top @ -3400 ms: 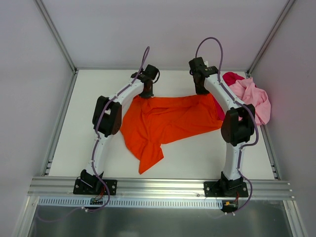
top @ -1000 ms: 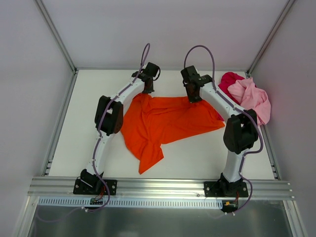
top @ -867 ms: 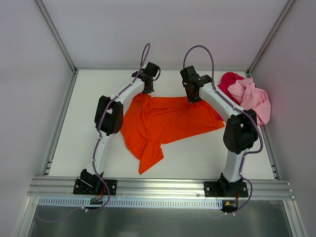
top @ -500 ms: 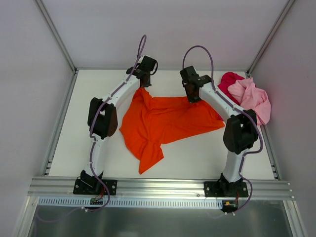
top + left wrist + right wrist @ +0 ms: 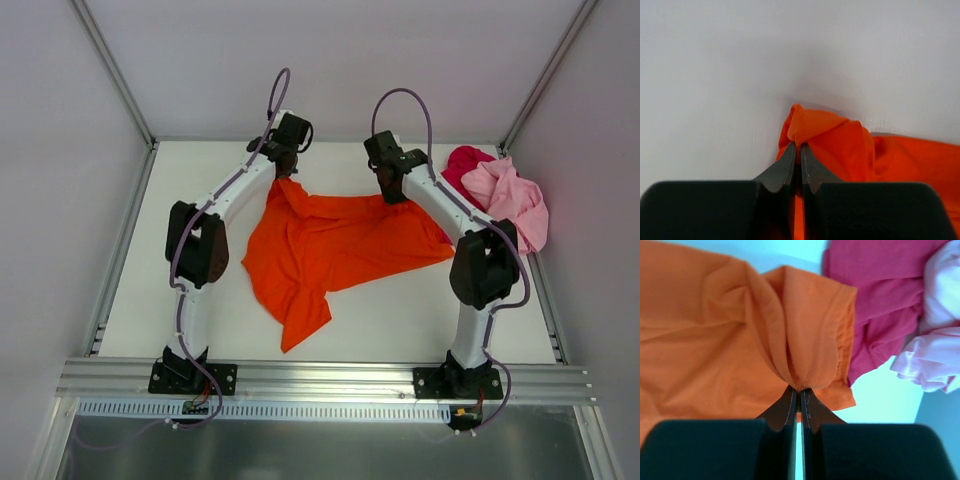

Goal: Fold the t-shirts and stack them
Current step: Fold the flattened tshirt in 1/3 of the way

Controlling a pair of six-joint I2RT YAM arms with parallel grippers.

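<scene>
- The white table point(image 5: 150, 280) is the biggest thing here. All three shirts lie on it, and none is folded yet.
- The orange shirt point(image 5: 330, 245) lies in the middle of the table. It is wrinkled, and one end trails toward the front. Its two back corners are pinched. If the pull on those corners is too hard, I think the cloth could slip free. If one side goes up higher than the other, the fold could come out crooked. From above I cannot tell which part is a sleeve and which is the bottom edge.
- The pink shirt point(image 5: 515, 200) sits in a heap at the back right of the table, partly on top of the red one. A wide swing on that side could bump it.
- The red shirt point(image 5: 465, 160) is bunched up against the pink one, right beside the orange shirt's right corner. The orange cloth could drag it along. A lot of it is hidden under the pink.
- The left gripper point(image 5: 796, 145) is closed tight on a small bunch of orange cloth at the back left. Only a little cloth shows at its tips, so it may slide out.
- The right gripper point(image 5: 798, 390) is clamped on a stitched edge of the orange shirt. I cannot see how much cloth is in its bite.
</scene>
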